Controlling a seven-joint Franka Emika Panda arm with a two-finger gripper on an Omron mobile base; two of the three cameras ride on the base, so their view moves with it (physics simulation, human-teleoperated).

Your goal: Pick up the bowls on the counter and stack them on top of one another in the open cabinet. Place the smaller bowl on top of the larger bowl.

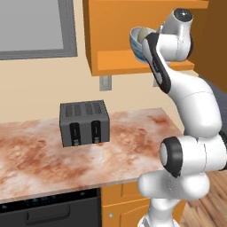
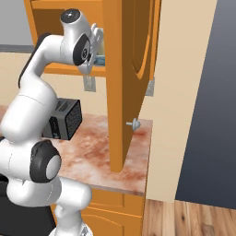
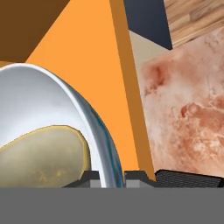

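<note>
The gripper [image 3: 113,178] pinches the rim of the larger bowl [image 3: 52,105], one finger inside and one outside, up in the open cabinet [image 1: 111,60] over its shelf. The smaller bowl [image 3: 41,157] sits nested inside it, toward 7 o'clock in the hand view. Below, the counter [image 1: 133,142] carries a toaster [image 1: 84,123] at 9 o'clock from the arm.

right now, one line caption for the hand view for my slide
Smaller bowl nested in larger bowl, gripper astride its rim, above the cabinet shelf.
</note>
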